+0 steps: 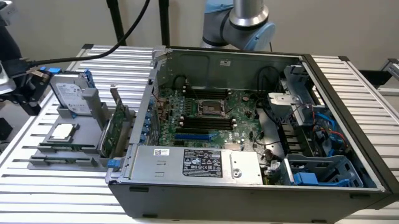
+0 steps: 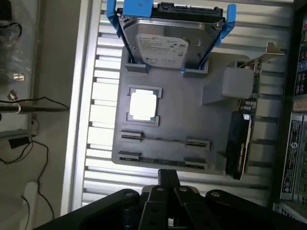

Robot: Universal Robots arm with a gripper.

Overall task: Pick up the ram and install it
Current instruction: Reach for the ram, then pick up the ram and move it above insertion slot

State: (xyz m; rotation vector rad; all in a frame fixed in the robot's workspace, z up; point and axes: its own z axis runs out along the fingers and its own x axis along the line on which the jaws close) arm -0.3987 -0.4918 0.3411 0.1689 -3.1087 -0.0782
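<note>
The ram (image 2: 165,140) is a thin green stick standing on edge between two small clips of the grey holder tray (image 2: 192,110). In the exterior view the ram (image 1: 67,148) sits near the tray's front at the exterior view's left. My gripper (image 2: 168,173) hovers above the tray's edge, just off an empty pair of clips and a short way from the ram; its fingers are pressed together with nothing between them. The exterior view has the gripper (image 1: 28,95) at the far left edge, beside the tray. The black memory slots (image 1: 206,123) lie on the motherboard inside the open case.
On the tray stand a hard drive (image 2: 168,40) in a blue bracket, a processor (image 2: 143,105) and a tall green expansion card (image 2: 242,143). The open computer case (image 1: 249,196) fills the exterior view's right. A black cable (image 1: 81,56) runs toward the gripper. Slatted metal table (image 1: 56,196) underneath.
</note>
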